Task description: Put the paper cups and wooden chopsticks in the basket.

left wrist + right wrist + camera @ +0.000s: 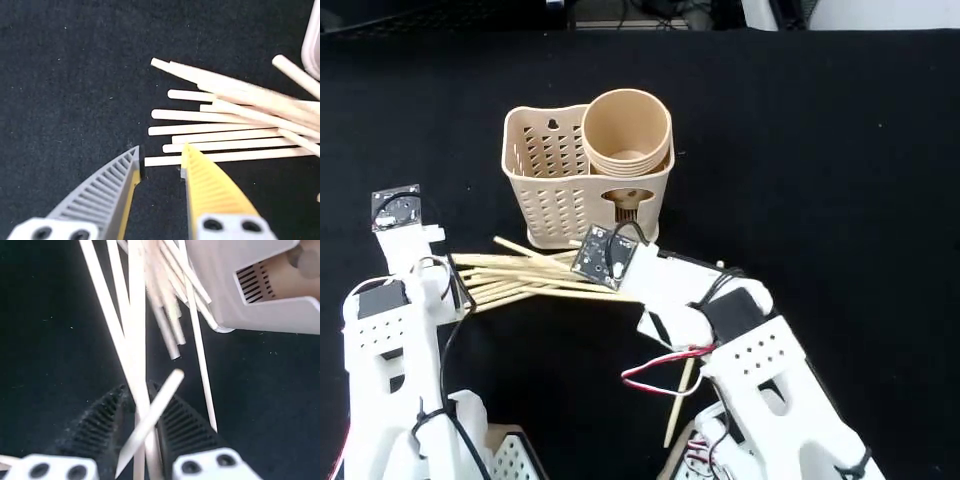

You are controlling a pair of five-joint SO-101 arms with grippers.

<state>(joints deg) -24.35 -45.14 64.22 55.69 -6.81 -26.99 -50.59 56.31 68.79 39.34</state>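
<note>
Right gripper [140, 402]: black jaws are closed on wooden chopsticks [134, 325], with one stick clamped lengthwise between them and a second lying slanted across it at the fingertips.
Left gripper [162, 160]: the grey and yellow jaws are held apart, low over the table, with the blunt end of the nearest chopstick lying between the fingertips.
Wooden chopsticks [520, 275]: a loose fan of pale sticks is spread flat on the table just in front of the basket, between the two arms. The far ends touch or pass under the basket's base in the right wrist view.
Single chopstick [678, 405]: it lies apart from the pile, beside the right arm's base and partly hidden by it.
Paper cups [626, 128]: a nested stack of brown cups is seated upright in the basket's right-hand part, mouths upward.
Basket [535, 118]: a beige perforated plastic basket is stood upright beyond the chopsticks.
Table [840, 180]: it is covered in black cloth.
</note>
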